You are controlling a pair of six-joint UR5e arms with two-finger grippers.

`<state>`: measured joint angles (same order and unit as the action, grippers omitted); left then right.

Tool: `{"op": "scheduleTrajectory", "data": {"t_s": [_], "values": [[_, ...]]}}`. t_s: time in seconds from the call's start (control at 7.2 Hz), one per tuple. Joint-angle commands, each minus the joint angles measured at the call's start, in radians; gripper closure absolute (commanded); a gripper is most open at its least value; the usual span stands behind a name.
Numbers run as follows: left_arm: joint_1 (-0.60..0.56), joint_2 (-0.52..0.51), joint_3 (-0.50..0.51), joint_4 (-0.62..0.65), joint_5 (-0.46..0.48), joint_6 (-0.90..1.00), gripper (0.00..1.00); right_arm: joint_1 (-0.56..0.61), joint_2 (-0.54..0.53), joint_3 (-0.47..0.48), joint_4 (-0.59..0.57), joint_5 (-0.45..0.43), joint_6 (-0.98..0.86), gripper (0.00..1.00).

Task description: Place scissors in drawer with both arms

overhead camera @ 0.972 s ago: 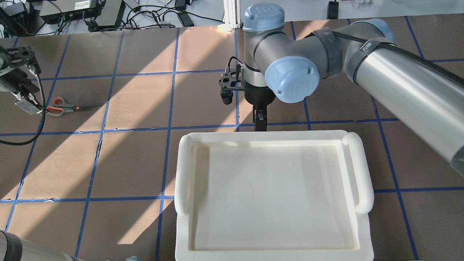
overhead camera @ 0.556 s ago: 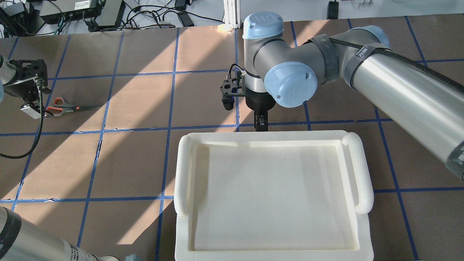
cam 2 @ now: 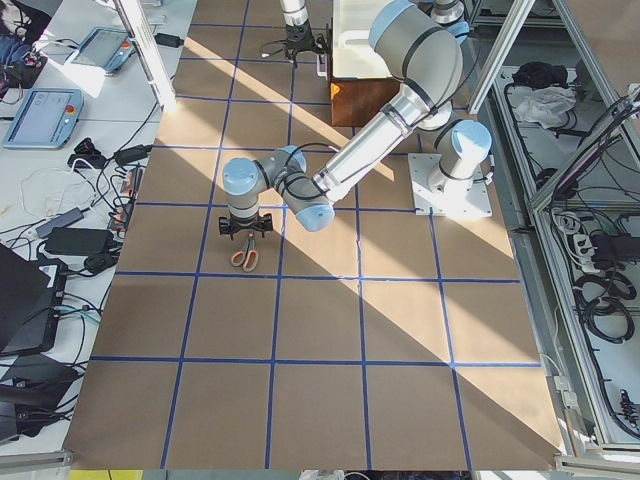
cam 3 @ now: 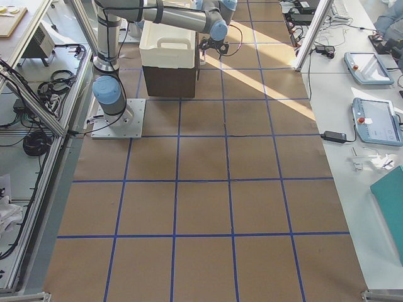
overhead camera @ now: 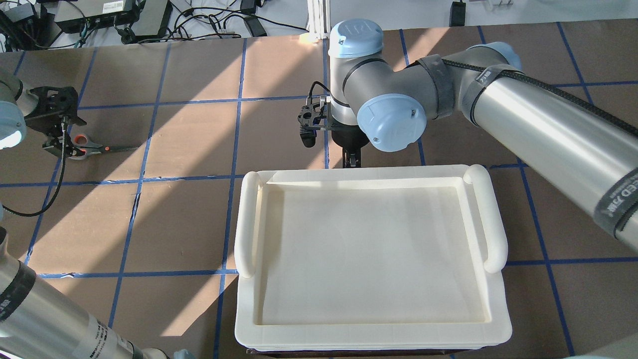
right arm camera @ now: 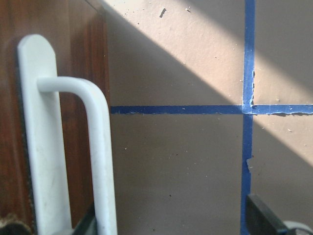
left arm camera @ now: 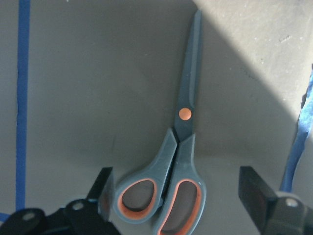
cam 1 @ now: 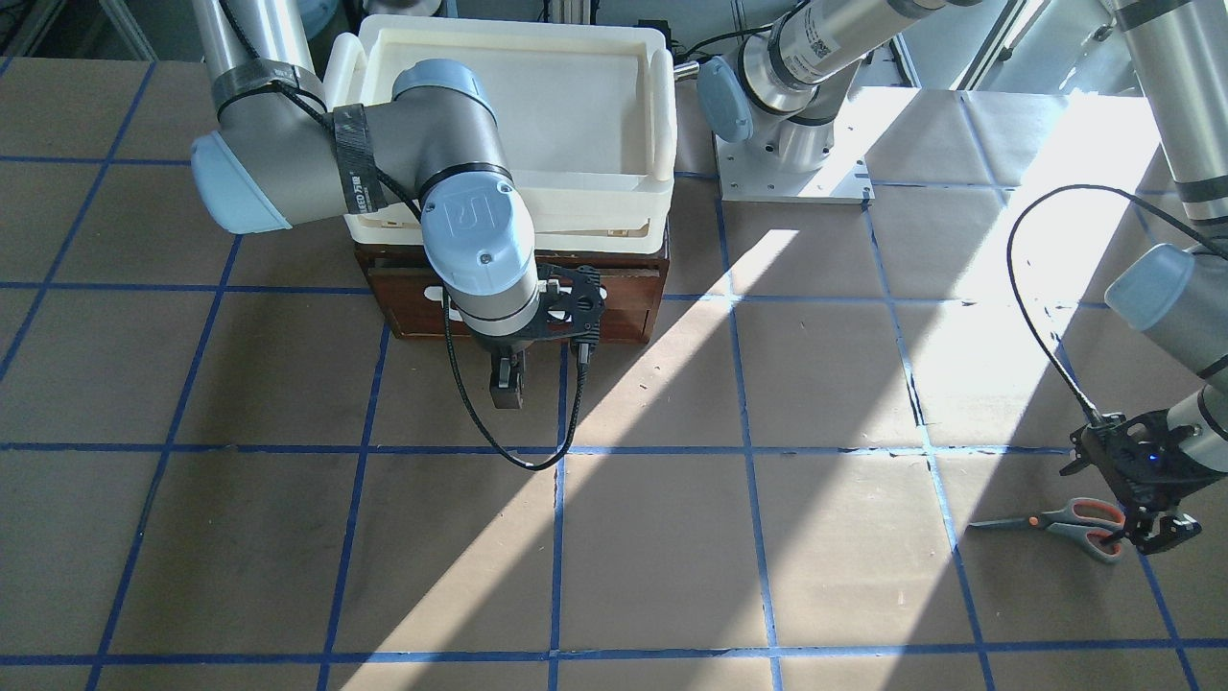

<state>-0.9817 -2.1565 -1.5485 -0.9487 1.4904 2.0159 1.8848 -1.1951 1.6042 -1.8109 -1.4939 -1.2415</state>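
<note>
The scissors [cam 1: 1065,523] lie flat on the brown table, at far left in the overhead view [overhead camera: 92,147]. My left gripper [cam 1: 1146,536] is open just above them; in the left wrist view its fingers stand either side of the grey, orange-lined handles [left arm camera: 161,196], blades pointing away. The dark brown drawer front [cam 1: 624,307] sits under the cream tray. My right gripper [cam 1: 507,389] is open at the drawer's white bar handle [right arm camera: 100,147]. One finger is tucked between the bar and the wood, the other finger [right arm camera: 261,215] is out to the side.
The cream plastic tray [overhead camera: 493,219] rests on top of the wooden cabinet [cam 3: 167,78]. Blue tape lines grid the table. The right arm's grey forearm [overhead camera: 548,129] spans the right half above the table. Cables and boxes [overhead camera: 99,15] lie beyond the far edge.
My left gripper has come in over the scissors' handles. My right gripper has moved away from the robot's base, and the tray with the cabinet under it has shifted the same way.
</note>
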Motion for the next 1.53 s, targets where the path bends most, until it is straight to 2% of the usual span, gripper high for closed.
{"op": "scheduleTrajectory", "data": {"t_s": [0.0,1.39], "values": [[0.0,-0.04,0.015,0.001,0.001,0.02,0.15,0.0,0.005,-0.006,-0.037,0.0,-0.002,0.0],[-0.009,-0.072,0.011,-0.01,-0.004,0.014,0.17,-0.021,0.023,-0.07,-0.047,-0.016,-0.025,0.0]]}}
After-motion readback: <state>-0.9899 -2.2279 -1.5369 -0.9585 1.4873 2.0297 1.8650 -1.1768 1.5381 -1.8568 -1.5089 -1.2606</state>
